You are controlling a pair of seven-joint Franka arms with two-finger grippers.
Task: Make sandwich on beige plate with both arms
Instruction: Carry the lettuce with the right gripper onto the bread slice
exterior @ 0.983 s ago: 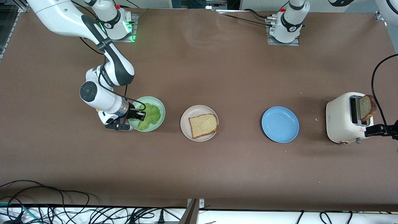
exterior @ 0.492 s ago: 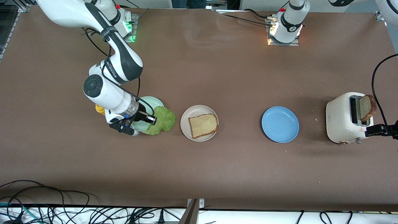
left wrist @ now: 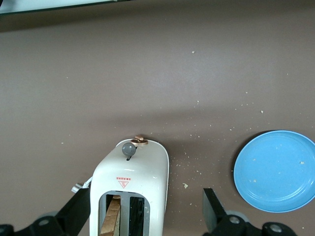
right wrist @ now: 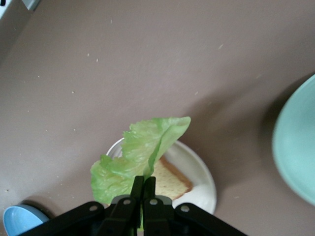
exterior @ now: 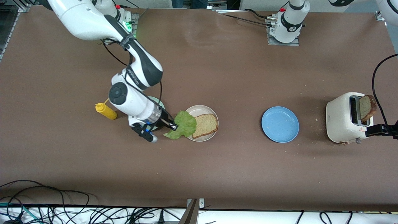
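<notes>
Carrying lettuce (exterior: 183, 125) pinched in right gripper (exterior: 173, 126) over plate (exterior: 202, 109) rim; next, centre above bread (exterior: 203, 125); left gripper (left wrist: 147, 216) open, waiting over toaster (exterior: 343, 118).

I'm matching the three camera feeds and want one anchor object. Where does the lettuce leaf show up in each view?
Front view: the lettuce leaf hangs from the shut right gripper, over the edge of the beige plate toward the right arm's end.
Left wrist view: not in it.
Right wrist view: the leaf is pinched in the gripper, above the plate.
Shared landmark: the blue plate appears in all three.
</notes>
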